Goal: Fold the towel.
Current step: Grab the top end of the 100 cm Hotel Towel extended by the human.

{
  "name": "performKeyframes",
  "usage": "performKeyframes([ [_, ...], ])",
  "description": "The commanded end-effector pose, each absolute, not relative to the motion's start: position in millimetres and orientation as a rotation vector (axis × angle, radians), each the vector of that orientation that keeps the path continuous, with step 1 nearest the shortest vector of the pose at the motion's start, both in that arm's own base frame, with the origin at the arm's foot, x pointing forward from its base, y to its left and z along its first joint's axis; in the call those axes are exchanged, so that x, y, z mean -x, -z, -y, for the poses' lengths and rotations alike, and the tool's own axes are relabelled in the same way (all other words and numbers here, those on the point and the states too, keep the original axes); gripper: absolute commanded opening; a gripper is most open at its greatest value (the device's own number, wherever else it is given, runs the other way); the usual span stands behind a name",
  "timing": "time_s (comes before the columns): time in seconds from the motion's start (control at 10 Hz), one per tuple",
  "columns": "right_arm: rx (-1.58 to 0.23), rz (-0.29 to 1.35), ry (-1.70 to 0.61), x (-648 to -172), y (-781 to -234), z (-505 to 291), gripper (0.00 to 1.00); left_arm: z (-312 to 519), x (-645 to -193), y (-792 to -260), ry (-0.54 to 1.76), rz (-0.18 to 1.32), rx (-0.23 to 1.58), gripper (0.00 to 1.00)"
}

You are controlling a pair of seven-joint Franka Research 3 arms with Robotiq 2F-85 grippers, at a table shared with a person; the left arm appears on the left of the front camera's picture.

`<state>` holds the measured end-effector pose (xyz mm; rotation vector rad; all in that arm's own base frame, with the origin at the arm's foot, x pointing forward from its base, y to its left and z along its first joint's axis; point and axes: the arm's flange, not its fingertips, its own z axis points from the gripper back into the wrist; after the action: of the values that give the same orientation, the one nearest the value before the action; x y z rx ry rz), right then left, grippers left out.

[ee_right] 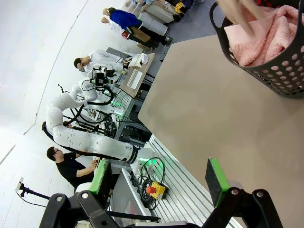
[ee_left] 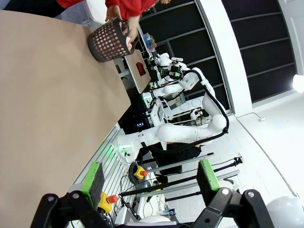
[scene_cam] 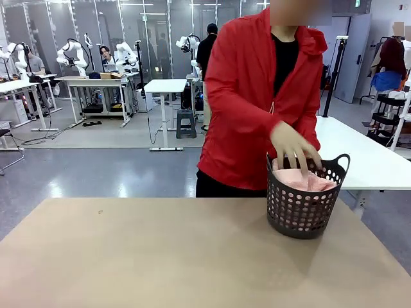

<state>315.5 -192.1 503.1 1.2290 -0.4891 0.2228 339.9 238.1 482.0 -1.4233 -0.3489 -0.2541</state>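
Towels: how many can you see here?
1: a salmon-pink terry cloth towel bunched inside the dark grey perforated plastic basket at the right of the table, under the person's hand; others may be hidden beneath.

**Left jaws wide, basket far along the bench**

The left jaws stand wide apart at the bottom edge, green pads (ee_left: 93,176) holding nothing. The brown bench (ee_left: 42,104) stretches ahead. At its far end sits a dark perforated basket (ee_left: 107,42), a person's hand (ee_left: 129,42) at its rim, below a red sleeve (ee_left: 128,7). A white arm (ee_left: 180,130) stands beside the bench.
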Motion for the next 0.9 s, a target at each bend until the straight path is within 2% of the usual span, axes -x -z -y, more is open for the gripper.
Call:
performKeyframes([
  [0.0, -1.241, 0.509, -0.240, -315.5, -503.5, 192.3, 1.00, -239.3, -338.4, -480.9, 0.263, 0.344, 1.432, 1.00],
  [0.8, -1.241, 0.509, -0.240, -315.5, -503.5, 192.3, 1.00, -239.3, -338.4, -480.9, 0.263, 0.344, 1.432, 1.00],
])
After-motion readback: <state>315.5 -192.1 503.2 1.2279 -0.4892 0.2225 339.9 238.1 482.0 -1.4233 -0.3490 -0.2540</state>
